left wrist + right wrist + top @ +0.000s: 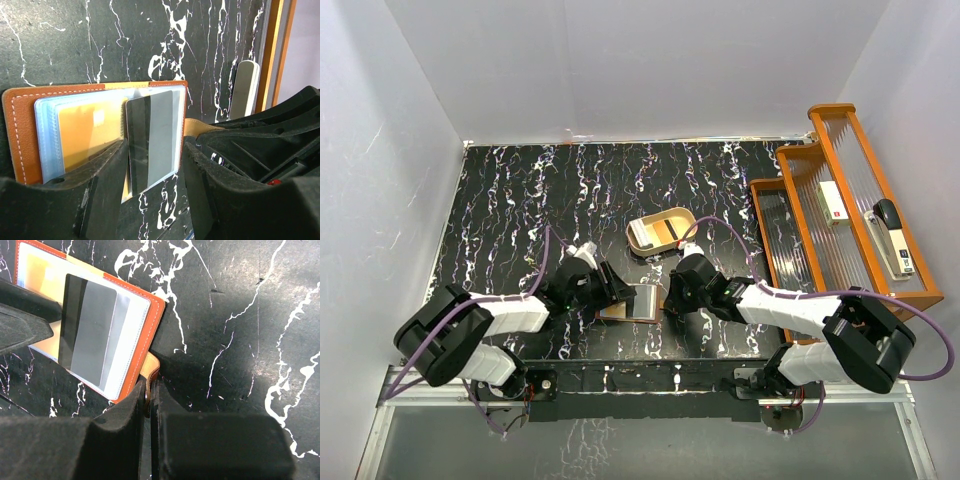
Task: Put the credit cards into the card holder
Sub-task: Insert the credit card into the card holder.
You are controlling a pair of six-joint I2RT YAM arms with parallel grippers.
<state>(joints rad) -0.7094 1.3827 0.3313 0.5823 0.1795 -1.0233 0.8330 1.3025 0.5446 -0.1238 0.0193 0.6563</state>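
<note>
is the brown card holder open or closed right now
Open. The card holder lies spread, its clear pockets showing a grey card, and the right gripper pinches its flap.

The card holder (25, 135) lies open and flat on the black marbled table near its front edge — orange-brown leather with pale stitching along the border, a stack of clear, blue-tinted sleeves on its inner face and a tan flap (150, 367) jutting from one side. One yellow-orange credit card (82, 137) sits inside the sleeves, showing through the plastic. A second card (152, 140) — glossy, a dark stripe beside a grey face — is partly tucked into one of the sleeves.
</note>
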